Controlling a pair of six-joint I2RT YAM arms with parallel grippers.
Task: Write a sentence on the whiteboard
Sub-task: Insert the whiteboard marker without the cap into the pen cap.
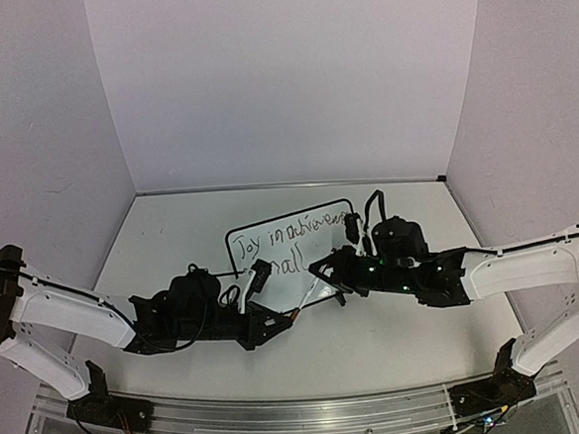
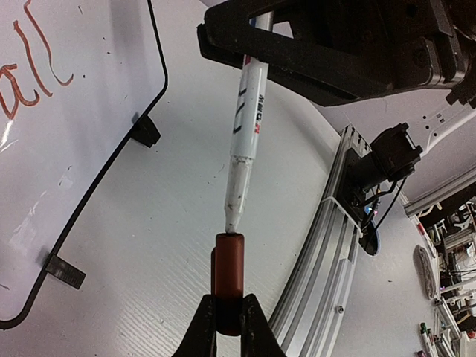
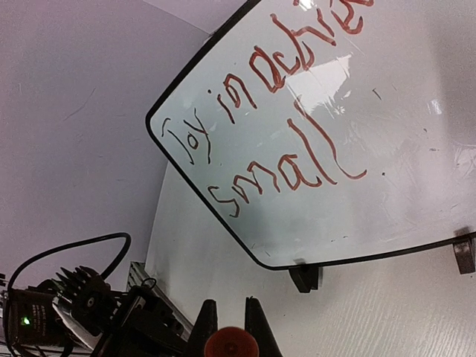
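Top external view: whiteboard [image 1: 290, 227] rests at the middle of the table [image 1: 172, 245], just beyond both grippers; 2 black clip feet [image 2: 145, 130] on its near edge; red writing [image 3: 290, 163] in 2 lines, the lower reading "small"; left gripper [image 2: 230, 305] closed tight on a red-brown cap [image 2: 228, 268]; right gripper [image 3: 229, 306] clamped on a white marker [image 2: 245, 141]; marker tip touching the cap's open end; both held over bare table beside the board's near edge.

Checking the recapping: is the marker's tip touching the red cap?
Touching. Left wrist view shows the marker tip meeting the mouth of the red cap, no gap.
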